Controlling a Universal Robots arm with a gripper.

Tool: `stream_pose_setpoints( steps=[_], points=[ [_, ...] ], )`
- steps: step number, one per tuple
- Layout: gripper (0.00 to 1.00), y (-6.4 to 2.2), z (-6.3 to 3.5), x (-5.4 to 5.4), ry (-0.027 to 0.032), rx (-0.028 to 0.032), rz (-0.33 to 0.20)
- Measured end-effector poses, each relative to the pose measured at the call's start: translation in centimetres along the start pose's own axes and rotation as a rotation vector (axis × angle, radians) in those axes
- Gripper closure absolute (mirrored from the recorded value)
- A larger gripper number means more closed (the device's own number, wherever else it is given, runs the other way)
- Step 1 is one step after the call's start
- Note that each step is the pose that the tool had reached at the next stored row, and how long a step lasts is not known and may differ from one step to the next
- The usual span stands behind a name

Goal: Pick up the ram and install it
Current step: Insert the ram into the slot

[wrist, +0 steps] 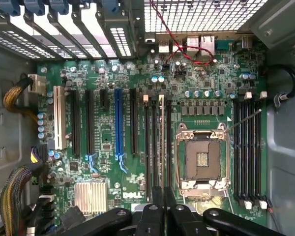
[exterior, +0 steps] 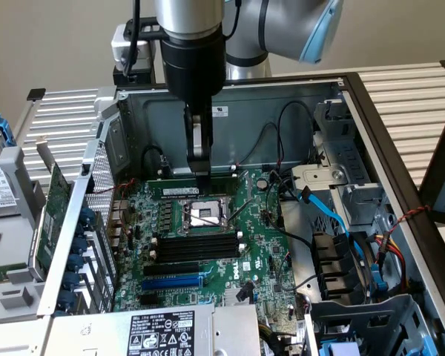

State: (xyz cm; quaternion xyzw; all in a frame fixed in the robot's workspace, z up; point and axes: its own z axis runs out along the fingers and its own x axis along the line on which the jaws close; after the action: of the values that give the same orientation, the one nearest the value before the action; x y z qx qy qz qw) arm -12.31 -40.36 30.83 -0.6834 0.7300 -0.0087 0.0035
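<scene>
Gripper (exterior: 202,176) (wrist: 162,195) over the motherboard, fingers pressed together, pinching the ram (wrist: 161,142) edge-on. Ram lies along the black memory slots (wrist: 151,142) just beside the CPU socket (wrist: 201,160), on the blue-slot (wrist: 118,128) side.

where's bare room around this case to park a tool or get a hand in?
Bare: the slatted tabletop beyond the case rim on the exterior view's right, and again at the exterior view's far left. Crowded: the cabled drive bay and the motherboard, with the gripper shut over it.
</scene>
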Motion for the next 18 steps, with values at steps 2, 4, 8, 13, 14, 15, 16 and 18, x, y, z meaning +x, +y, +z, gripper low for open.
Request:
stream_pose_setpoints(
  steps=[2, 4, 8, 13, 14, 15, 16, 18],
  points=[
    [0.88, 0.01, 0.36, 0.0, -0.0001, -0.0001, 0.002],
    [0.88, 0.01, 0.72, 0.0, 0.0, -0.0001, 0.003],
    [0.88, 0.02, 1.45, 0.0, 0.0, 0.0, 0.006],
    [0.88, 0.03, 2.21, 0.1, 0.001, 0.0, 0.011],
    [0.88, 0.03, 2.33, 0.1, 0.0015, 0.0, 0.012],
    [0.88, 0.03, 2.46, 0.1, 0.0017, 0.0001, 0.013],
    [0.88, 0.03, 2.6, 0.1, 0.002, 0.0001, 0.013],
    [0.88, 0.04, 2.95, 0.1, 0.002, 0.0002, 0.014]
  ],
)
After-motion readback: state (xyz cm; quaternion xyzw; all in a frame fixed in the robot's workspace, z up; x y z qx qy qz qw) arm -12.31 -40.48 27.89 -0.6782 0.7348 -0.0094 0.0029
